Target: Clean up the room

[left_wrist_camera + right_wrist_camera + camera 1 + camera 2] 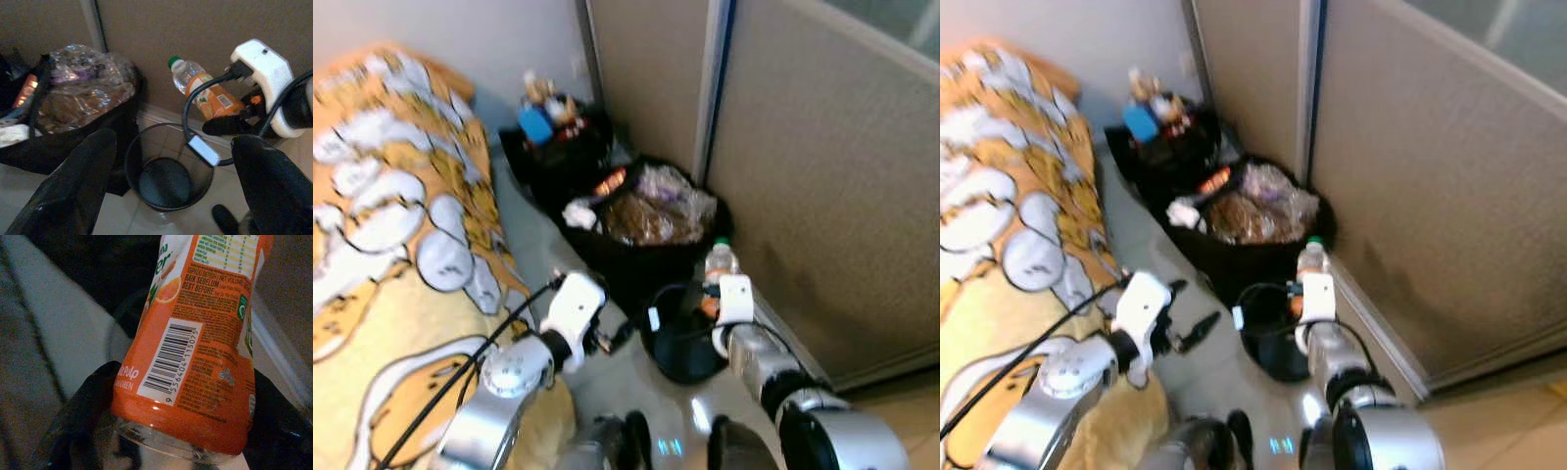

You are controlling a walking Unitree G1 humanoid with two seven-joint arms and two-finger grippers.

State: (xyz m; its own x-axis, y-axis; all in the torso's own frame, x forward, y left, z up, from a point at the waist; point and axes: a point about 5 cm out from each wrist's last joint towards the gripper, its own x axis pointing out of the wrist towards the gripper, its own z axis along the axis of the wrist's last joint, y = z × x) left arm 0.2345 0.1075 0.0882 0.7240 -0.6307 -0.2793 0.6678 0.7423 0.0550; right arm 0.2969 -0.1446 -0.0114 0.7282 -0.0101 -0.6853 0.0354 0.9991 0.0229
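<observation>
A clear plastic bottle [719, 260] with a green cap and an orange label [195, 342] is held upright in my right gripper [181, 431], which is shut on its lower part. It hangs over the far rim of a small round black bin [168, 171] standing on the pale floor. My left gripper [615, 339] is open with nothing in it, just left of the bin and slightly above it. Its two black fingers [83, 181] frame the bin in the left wrist view.
A full black rubbish bag [651, 211] of crumpled plastic stands just behind the small bin. Farther back is a black crate [553, 127] of odd items. A bed with an orange and yellow blanket [391, 225] borders the left. A brown partition wall [803, 166] closes the right.
</observation>
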